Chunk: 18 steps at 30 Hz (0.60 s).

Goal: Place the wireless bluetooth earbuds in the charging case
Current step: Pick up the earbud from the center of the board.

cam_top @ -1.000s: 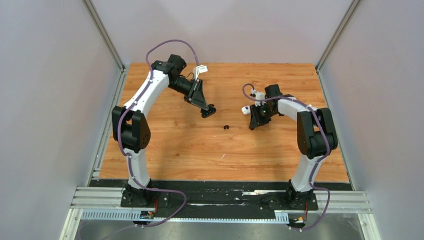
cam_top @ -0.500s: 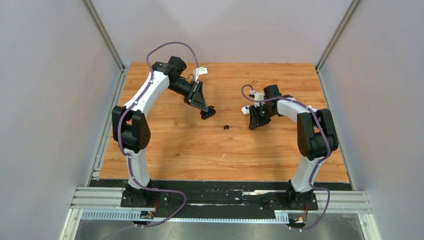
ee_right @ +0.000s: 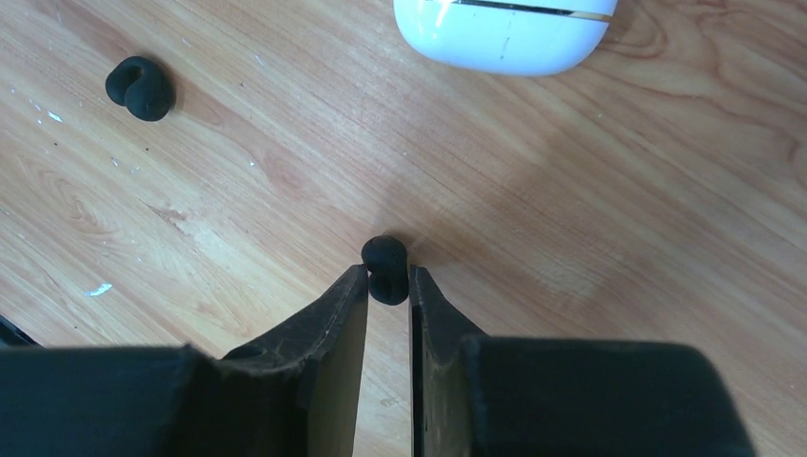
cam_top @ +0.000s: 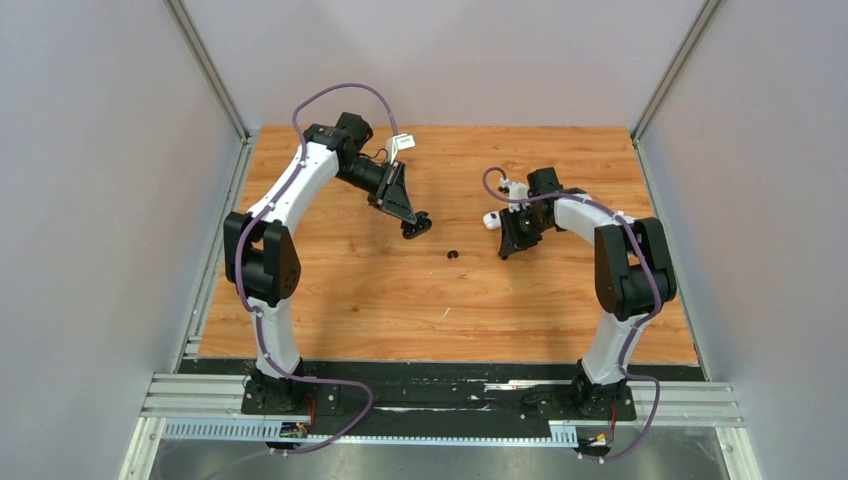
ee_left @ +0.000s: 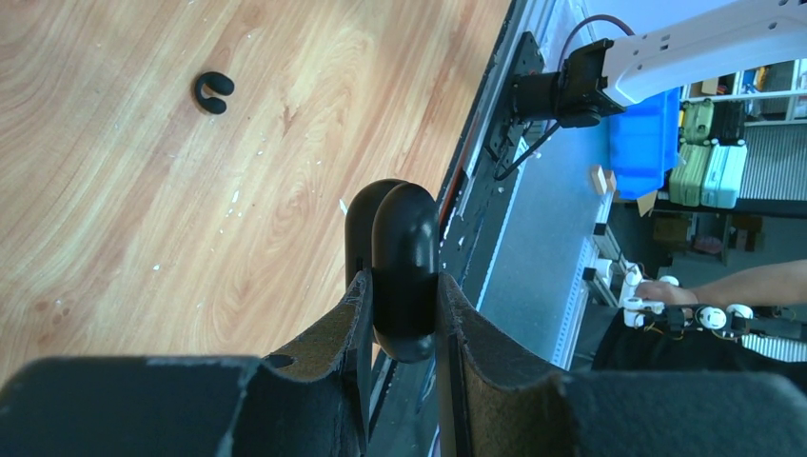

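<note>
My left gripper [ee_left: 404,286] is shut on a black charging case [ee_left: 400,257] and holds it above the table; it also shows in the top view [cam_top: 417,225]. My right gripper [ee_right: 388,276] is low over the wood and still closing on a black roundish earbud [ee_right: 386,269], between the fingertips. A second black earbud [ee_right: 140,88] lies loose on the wood between the two grippers [cam_top: 452,254] and also shows in the left wrist view [ee_left: 213,91]. A closed white charging case [ee_right: 504,29] lies just beyond my right gripper [cam_top: 503,250]. No white earbuds show.
The wooden table [cam_top: 350,290] is walled on the left, right and far sides. A tiny white fleck [cam_top: 446,312] lies near the front middle. The black base rail [cam_top: 430,375] runs along the near edge.
The right wrist has hardly moved. The left arm with the black case has hardly moved.
</note>
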Available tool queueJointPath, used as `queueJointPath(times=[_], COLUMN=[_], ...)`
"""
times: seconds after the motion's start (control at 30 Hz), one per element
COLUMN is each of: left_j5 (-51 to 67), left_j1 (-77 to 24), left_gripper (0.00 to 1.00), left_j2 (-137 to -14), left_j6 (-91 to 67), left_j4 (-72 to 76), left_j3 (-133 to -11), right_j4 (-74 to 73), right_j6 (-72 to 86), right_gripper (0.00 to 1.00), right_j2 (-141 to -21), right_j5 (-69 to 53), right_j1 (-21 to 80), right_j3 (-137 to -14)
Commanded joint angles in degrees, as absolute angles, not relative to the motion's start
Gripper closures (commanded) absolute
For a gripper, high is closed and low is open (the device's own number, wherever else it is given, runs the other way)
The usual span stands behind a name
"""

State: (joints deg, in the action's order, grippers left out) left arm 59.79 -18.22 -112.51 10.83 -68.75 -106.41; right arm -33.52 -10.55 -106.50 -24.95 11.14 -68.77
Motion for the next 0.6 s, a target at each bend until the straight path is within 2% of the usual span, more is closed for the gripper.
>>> queueJointPath(times=[0.0, 0.1, 0.2, 0.3, 0.43, 0.57], left_j5=[62.0, 62.0, 61.9, 62.0, 61.9, 61.9], left_j1=[-17.8, -17.8, -17.8, -17.8, -17.8, -17.8], left_gripper=[1.00, 1.00, 1.00, 1.00, 1.00, 1.00], left_j2=[-109.3, -109.6, -109.7, -109.8, -110.2, -110.5], left_j6=[11.6, 11.5, 11.5, 11.6, 11.6, 10.7], left_j4=[-67.8, -67.9, -67.9, -68.0, -67.8, -67.0], left_j3=[-106.2, -106.4, -106.5, -106.5, -106.6, -106.3], right_j4=[-33.1, -33.2, -33.2, -33.6, -36.0, -44.5], right_j6=[-10.4, -10.3, -10.4, -10.5, -14.1, -26.0], right_gripper=[0.80, 0.82, 0.88, 0.99, 1.00, 1.00], right_j2=[-104.1, -104.0, -103.9, -103.5, -102.0, -99.0], right_j5=[-24.9, -25.2, -25.1, -25.3, -28.6, -35.8], right_j1=[11.2, 11.2, 11.2, 11.2, 11.2, 12.5], right_j3=[-70.3, -70.2, -70.2, -70.4, -71.8, -77.6])
